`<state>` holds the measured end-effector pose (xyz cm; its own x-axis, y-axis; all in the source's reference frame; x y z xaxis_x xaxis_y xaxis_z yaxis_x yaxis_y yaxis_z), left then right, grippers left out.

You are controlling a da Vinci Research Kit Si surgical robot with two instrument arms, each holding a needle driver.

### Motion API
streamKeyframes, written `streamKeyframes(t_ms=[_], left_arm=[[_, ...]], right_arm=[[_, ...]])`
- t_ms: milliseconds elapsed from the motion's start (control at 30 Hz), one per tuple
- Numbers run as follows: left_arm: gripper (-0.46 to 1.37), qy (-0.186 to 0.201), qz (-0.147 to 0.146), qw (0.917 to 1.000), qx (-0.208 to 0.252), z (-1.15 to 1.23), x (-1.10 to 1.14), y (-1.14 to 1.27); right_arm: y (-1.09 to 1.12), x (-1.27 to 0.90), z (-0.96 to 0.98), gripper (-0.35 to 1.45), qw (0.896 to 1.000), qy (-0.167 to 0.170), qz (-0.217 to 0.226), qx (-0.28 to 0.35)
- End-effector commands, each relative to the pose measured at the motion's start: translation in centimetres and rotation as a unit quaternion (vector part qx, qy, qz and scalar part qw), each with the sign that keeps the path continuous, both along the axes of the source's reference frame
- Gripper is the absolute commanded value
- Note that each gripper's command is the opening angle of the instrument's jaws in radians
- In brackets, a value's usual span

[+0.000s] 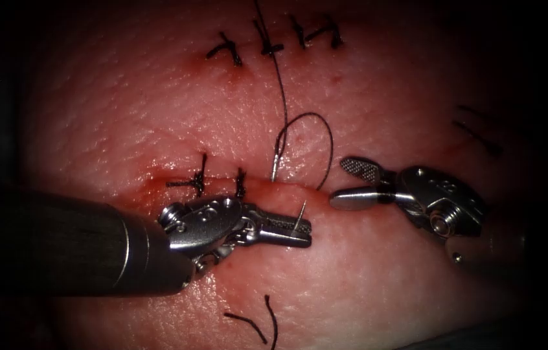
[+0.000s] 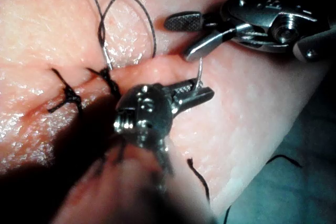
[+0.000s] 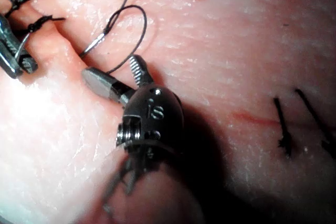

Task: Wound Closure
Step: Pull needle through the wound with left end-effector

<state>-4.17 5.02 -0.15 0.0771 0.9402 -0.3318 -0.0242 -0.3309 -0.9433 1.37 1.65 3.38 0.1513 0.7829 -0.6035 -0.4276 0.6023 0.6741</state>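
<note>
Steel, bright and ridged on the inner faces, makes up the jaws of the left tool (image 1: 296, 231), and we see them closed on the needle (image 1: 300, 214) near its pointed end, which stands up thin and shiny just above the jaws. This tool lies on the near side of the cut (image 1: 287, 186), its dark shaft coming from the left of the endoscope view. The rest of the needle's curve passes under the raised lip of the tissue (image 1: 365, 285), so the needle is in the tissue. Its back end (image 1: 277, 162) comes out on the far side of the cut, a straight silver piece where the thread (image 1: 322, 139) is joined.

From there the dark thread makes a round loop on the far side and runs up toward the far row of stitches (image 1: 274, 42). Two black knotted stitches (image 1: 219, 181) already cross the cut to the left of the needle.

To the right we find the right tool (image 1: 352, 183) with its jaws spread wide and holding nothing. One jaw shows a cross-hatched face, the other a smooth rounded back. Its tips lie near the right end of the cut, just beside the loop of thread, apart from the left tool.

Pale pink, pebbled tissue lies open between the two tools and below them. Red fluid (image 1: 164, 185) wets the cut's left part. Short cut ends of thread (image 1: 258, 321) lie near the lower edge.
</note>
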Motion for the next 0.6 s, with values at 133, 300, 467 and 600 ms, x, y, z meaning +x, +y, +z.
streamKeyframes(t_ms=[133,300,467,600], left_arm=[[-0.35,-0.018,0.006,0.9998,0.008,0.0,0.01,0.06],[-0.35,-0.011,-0.004,0.9999,0.007,0.11,0.04,0.1],[-0.35,-0.005,-0.011,0.9999,0.007,0.18,0.07,0.12],[-0.35,-0.001,-0.018,0.9997,0.015,0.16,0.08,0.14]], right_arm=[[-0.08,0.03,-0.09,0.99,1.0,0.024,-0.019,-0.002],[-0.26,0.07,-0.26,0.89,0.997,0.052,-0.049,-0.003],[-0.39,0.15,-0.37,0.88,0.996,0.057,-0.074,0.0],[-0.47,0.2,-0.32,0.88,0.995,0.05,-0.081,-0.003]])
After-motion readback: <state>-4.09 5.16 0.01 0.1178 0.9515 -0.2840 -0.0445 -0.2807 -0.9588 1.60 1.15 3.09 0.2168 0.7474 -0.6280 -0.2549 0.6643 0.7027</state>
